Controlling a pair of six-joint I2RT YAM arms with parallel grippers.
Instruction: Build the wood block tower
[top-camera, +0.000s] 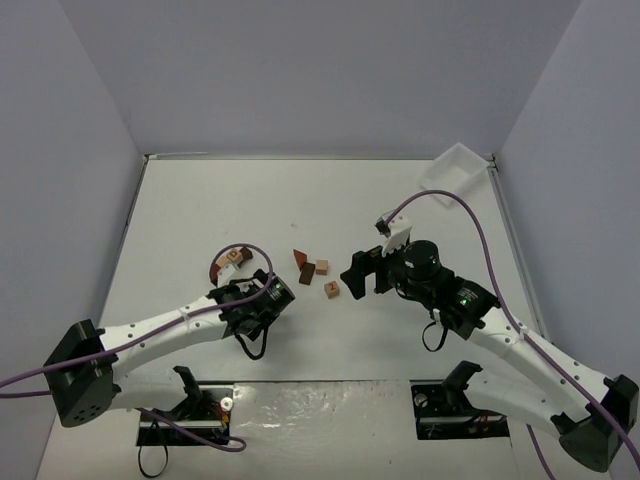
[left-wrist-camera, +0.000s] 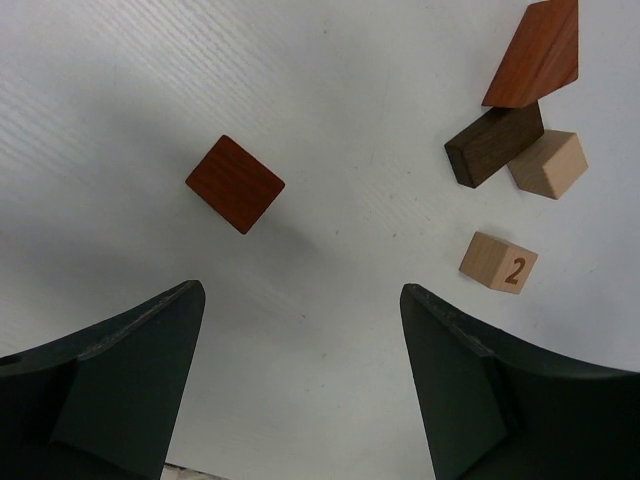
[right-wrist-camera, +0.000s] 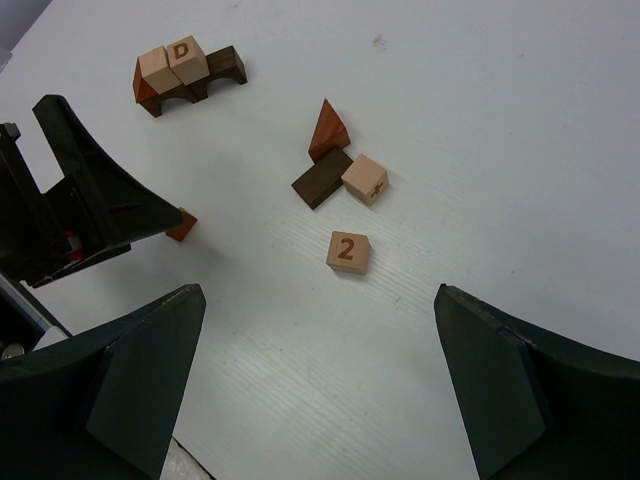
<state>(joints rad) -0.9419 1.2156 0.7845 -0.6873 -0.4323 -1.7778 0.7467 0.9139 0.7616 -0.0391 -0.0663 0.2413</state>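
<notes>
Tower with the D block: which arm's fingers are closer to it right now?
Left. The left fingers hang just to the near right of the tower. The right fingers are much farther right, past the loose blocks.

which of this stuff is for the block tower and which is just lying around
For the job: tower; red wedge; dark block; tan cube; 2 cube; red block.
Lying about: white tray.
</notes>
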